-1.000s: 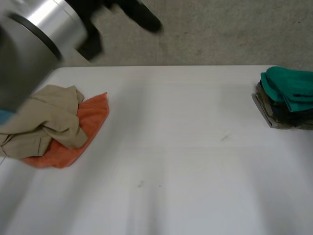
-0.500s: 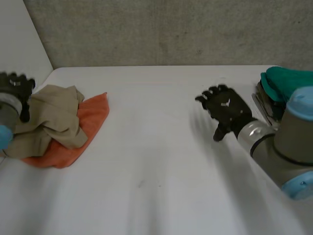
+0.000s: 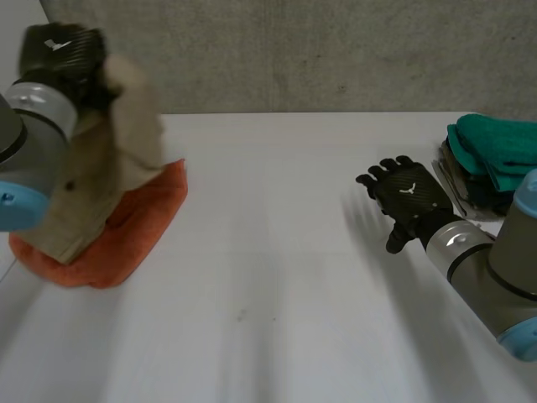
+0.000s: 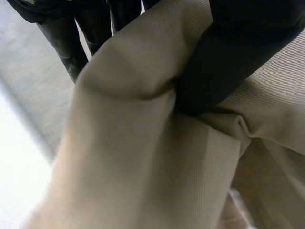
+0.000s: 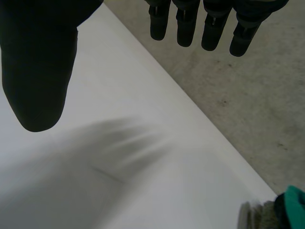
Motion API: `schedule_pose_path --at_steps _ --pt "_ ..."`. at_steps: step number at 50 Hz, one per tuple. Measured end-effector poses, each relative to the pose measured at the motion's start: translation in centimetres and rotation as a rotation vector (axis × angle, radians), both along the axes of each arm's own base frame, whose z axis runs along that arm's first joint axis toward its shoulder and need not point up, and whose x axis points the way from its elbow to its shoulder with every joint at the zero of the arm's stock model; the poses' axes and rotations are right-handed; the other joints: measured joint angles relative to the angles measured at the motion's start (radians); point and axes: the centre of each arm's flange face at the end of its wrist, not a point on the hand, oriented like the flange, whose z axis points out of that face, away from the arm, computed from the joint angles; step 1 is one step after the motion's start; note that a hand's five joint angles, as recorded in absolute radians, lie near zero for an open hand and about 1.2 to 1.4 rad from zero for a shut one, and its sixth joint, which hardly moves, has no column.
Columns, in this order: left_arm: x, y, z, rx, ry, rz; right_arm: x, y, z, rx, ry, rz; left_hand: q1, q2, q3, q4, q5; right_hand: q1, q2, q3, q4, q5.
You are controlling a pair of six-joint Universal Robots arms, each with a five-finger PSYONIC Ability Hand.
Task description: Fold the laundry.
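1. We saw the left hand (image 3: pixel 60 52) raised above the far left corner of the white table (image 3: pixel 277 277). Its fingers and thumb were clenched on a beige garment (image 3: pixel 101 168).
2. In the left wrist view the thumb (image 4: pixel 224 67) dug into a bunched fold of that garment. The fingers (image 4: pixel 64 40) showed on the other side of the fold, so the cloth was pinched between them.
3. The beige garment hung down from the left hand. Its lower end rested on an orange towel (image 3: pixel 138 227), which lay crumpled on the table near the left edge.
4. The left arm (image 3: pixel 29 143) stood in front of part of the garment in the head view.
5. The right hand (image 3: pixel 409 195) hovered palm down over the right part of the table. Its fingers were straight and spread, and it grasped nothing.
6. In the right wrist view the fingertips (image 5: pixel 188 33) and the thumb stood well apart, with bare table beneath them.
7. At the far right of the table a folded teal cloth (image 3: pixel 495 143) lay on top of a folded dark garment (image 3: pixel 470 191). This stack was near the right hand, but the two did not touch.
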Motion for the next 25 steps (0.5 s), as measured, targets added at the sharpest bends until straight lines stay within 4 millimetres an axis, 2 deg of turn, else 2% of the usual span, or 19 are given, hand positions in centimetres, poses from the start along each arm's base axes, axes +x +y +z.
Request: schedule_pose_path --at_steps 1,3,5,7,10,11,13,14,15,17,19,23,25 --pt "-1.7 2.0 0.4 0.024 0.040 -0.082 -0.2 -0.2 0.2 -0.005 -0.004 -0.009 0.000 0.000 0.003 0.002 0.005 0.000 0.000 0.000 0.000 0.000" --pt "-2.7 3.1 0.3 0.044 0.056 -0.129 -0.3 -0.3 0.3 -0.007 -0.005 -0.014 0.000 0.000 0.005 0.004 0.005 0.000 0.000 0.000 0.000 0.000" --pt "-5.7 6.2 -1.1 0.133 0.076 -0.267 -0.8 -0.6 0.6 -0.014 -0.010 -0.035 0.000 0.001 0.006 0.005 0.005 0.000 0.000 0.000 0.000 0.000" --pt "-9.4 9.5 -4.7 0.265 0.047 -0.405 -1.2 -1.1 0.8 -0.021 -0.011 -0.065 0.000 0.002 0.006 0.005 0.005 0.000 0.000 0.000 0.000 0.000" --pt "-12.0 11.9 -8.6 0.370 -0.006 -0.479 -1.7 -1.5 1.0 -0.027 -0.010 -0.098 0.000 0.003 0.006 0.005 0.005 0.000 0.000 0.000 0.000 0.000" --pt "-12.8 12.6 -10.3 0.409 -0.031 -0.491 -1.9 -1.7 1.0 -0.029 -0.009 -0.112 -0.127 -0.126 -0.121 -0.130 -0.105 0.000 0.000 0.000 0.000 0.000" --pt "-13.5 13.3 -12.5 0.457 -0.065 -0.492 -2.2 -1.9 1.1 -0.031 -0.007 -0.130 -0.531 -0.488 -0.475 -0.495 -0.451 0.000 0.000 0.000 0.000 0.000" --pt "-13.6 13.5 -13.0 0.467 -0.073 -0.490 -2.3 -2.0 1.1 -0.031 -0.007 -0.134 -0.531 -0.488 -0.475 -0.495 -0.451 0.000 0.000 0.000 0.000 0.000" --pt "-13.9 13.9 -14.2 0.489 -0.093 -0.481 -2.6 -2.2 1.1 -0.032 -0.006 -0.148 -0.810 -0.741 -0.725 -0.752 -0.707 0.000 0.000 0.000 0.000 0.000" --pt "-14.0 14.1 -14.5 0.494 -0.101 -0.469 -2.8 -2.3 1.1 -0.032 -0.006 -0.157 -0.950 -0.947 -0.927 -0.960 -0.892 0.000 0.000 0.000 0.000 0.000" --pt "-13.8 14.2 -13.8 0.477 -0.096 -0.447 -3.0 -2.5 1.1 -0.032 -0.005 -0.168 -0.951 -0.977 -0.962 -0.997 -0.919 0.000 0.000 0.000 0.000 0.000" --pt "-12.4 13.8 -10.7 0.412 -0.058 -0.400 -3.2 -2.6 1.1 -0.033 -0.005 -0.174 -0.951 -0.979 -0.963 -0.997 -0.919 0.000 0.000 0.000 0.000 0.000" --pt "-10.6 13.4 -8.6 0.372 -0.032 -0.358 -3.2 -2.6 1.2 -0.033 -0.005 -0.174 -0.951 -0.979 -0.963 -0.997 -0.919 0.000 0.000 0.000 0.000 0.000"
